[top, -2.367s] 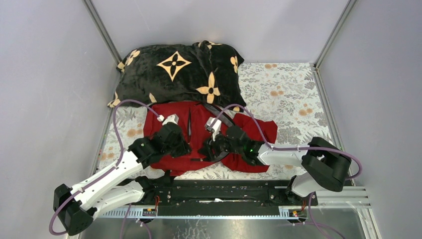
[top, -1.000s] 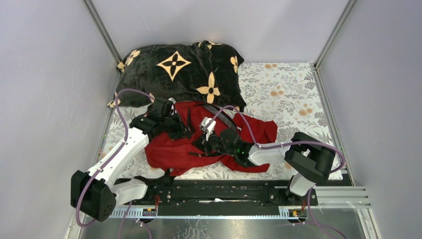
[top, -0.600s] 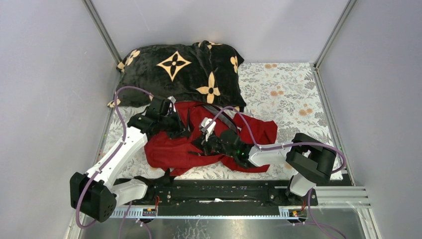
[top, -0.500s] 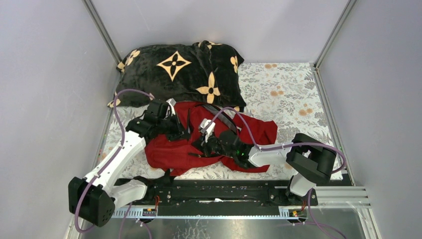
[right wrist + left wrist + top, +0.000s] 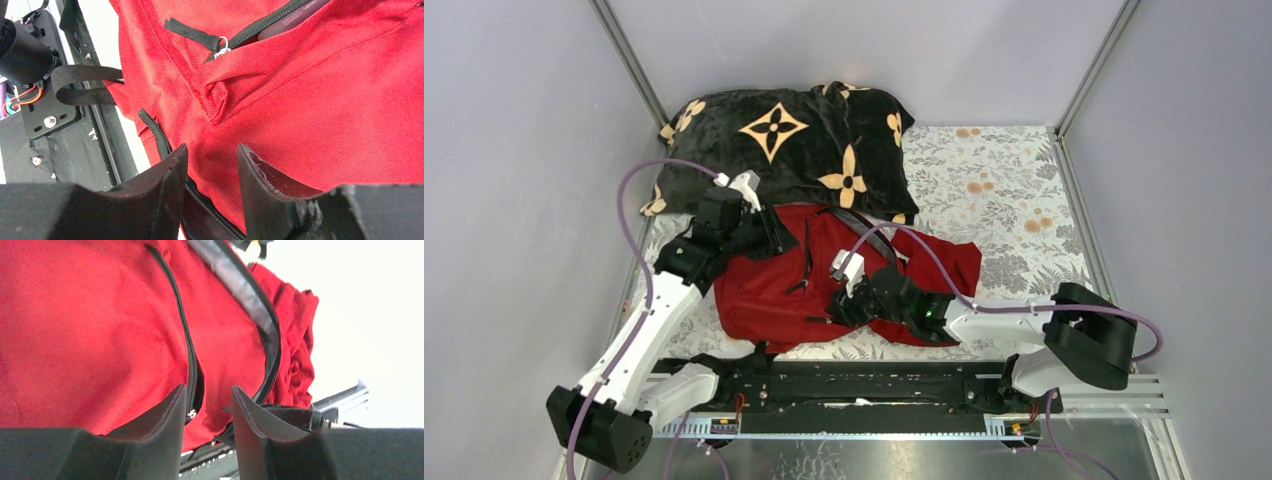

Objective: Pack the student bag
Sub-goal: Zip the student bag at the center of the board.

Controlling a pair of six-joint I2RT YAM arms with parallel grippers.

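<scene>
Red fabric student bag (image 5: 774, 290) flat on floral tabletop (image 5: 1004, 190), far edge against black plush blanket (image 5: 774, 150). Left gripper (image 5: 207, 392) at far-left corner, right gripper (image 5: 211, 150) at near side; both narrowly parted, empty.

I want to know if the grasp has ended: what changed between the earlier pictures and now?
Both let go of the large red fabric backpack: the left gripper and right gripper now show fingers apart, nothing between. The left gripper swung to the bag's far-left corner; the right drew back slightly. The backpack settled flatter. The black plush blanket with tan flowers stayed put.
</scene>
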